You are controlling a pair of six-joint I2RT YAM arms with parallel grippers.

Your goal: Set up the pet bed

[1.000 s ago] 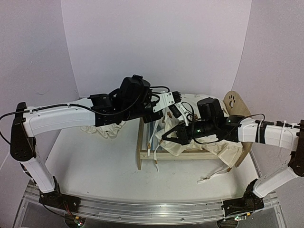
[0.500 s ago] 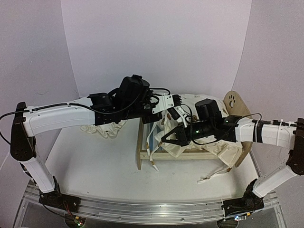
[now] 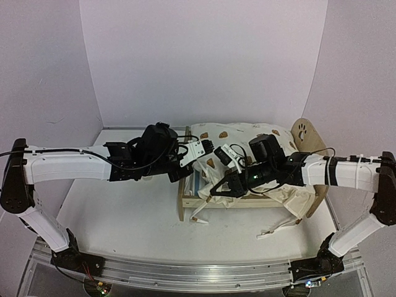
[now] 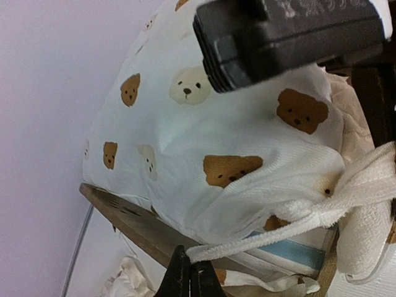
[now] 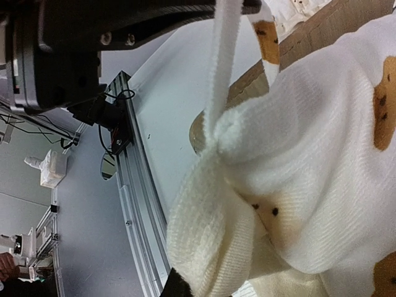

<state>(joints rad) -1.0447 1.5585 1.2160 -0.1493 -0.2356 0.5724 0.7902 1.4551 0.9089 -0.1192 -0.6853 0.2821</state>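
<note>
The pet bed [image 3: 183,199] is a light-wood frame with a paw-print headboard [image 3: 302,132] at its right end. A blue-striped base [image 4: 289,251] shows under the cloth. The cream bear-print cushion [image 3: 240,132] lies bunched over the bed. My left gripper [image 3: 209,148] hangs above the foot end. In the left wrist view that left gripper [image 4: 190,279] is shut on a white tie cord [image 4: 260,241] of the cushion [image 4: 185,124]. My right gripper [image 3: 225,185] is over the bed's front rail, near the foot end. Seen from its own wrist, the right gripper [image 5: 185,288] is shut on the cushion's ruffled edge [image 5: 210,235].
Loose ties trail onto the table at the front right [image 3: 278,229] and by the foot end [image 3: 198,218]. A crumpled cream cloth [image 4: 129,276] lies beyond the bed rail [image 4: 139,228]. Purple walls close in the back and sides. The metal base rail [image 3: 185,272] runs along the near edge.
My left arm has dropped lower and drawn back leftward, pulling the tie cord with it. My right gripper has slid slightly down with the ruffle. More of the cushion now shows at the back.
</note>
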